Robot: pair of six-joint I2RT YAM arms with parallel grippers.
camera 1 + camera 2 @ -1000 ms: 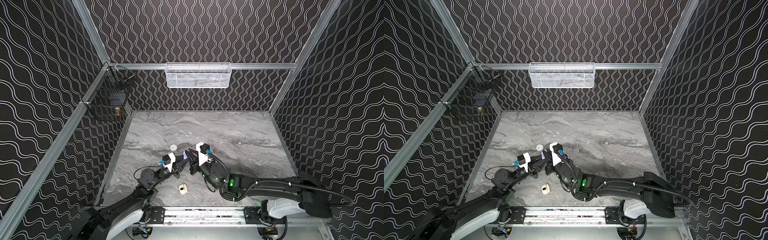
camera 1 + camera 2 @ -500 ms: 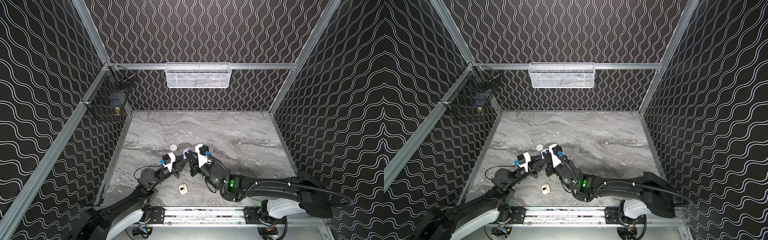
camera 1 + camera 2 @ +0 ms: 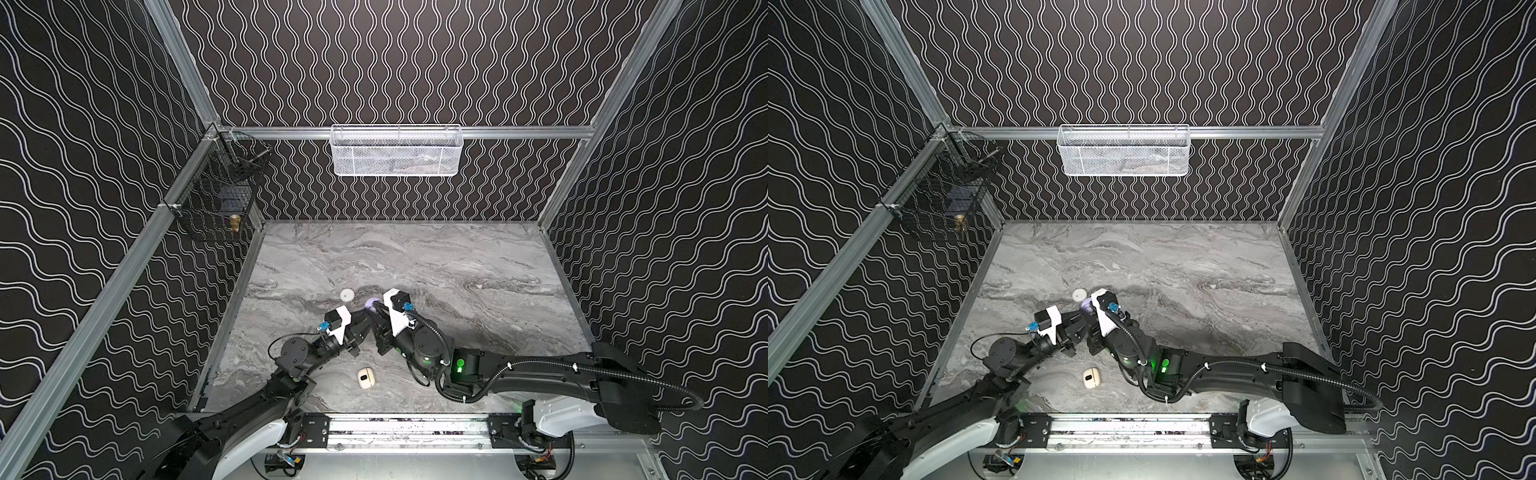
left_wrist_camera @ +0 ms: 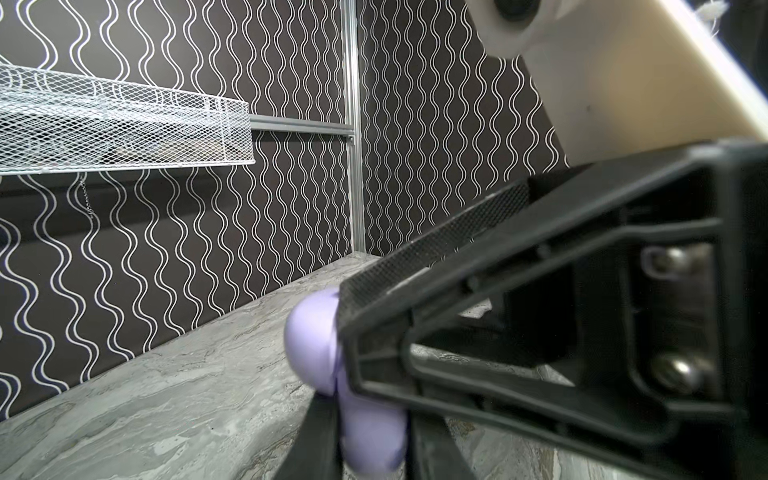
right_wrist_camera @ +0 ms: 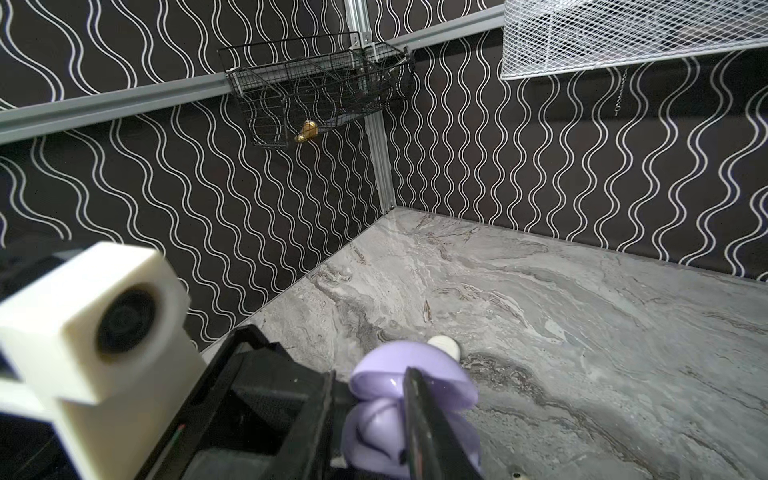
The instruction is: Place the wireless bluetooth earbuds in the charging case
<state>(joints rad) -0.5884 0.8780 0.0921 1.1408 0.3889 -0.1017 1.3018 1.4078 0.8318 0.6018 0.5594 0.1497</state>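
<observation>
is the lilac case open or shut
Open: the lilac case has its lid swung up, as both wrist views show.

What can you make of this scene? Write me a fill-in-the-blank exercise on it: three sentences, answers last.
1. The left gripper is shut on a charging case whose colour is ___.
2. The mesh basket hanging on the back wall is ___.
3. The wire basket hanging on the left wall is ___.

Missing words: lilac; white; black.
</observation>
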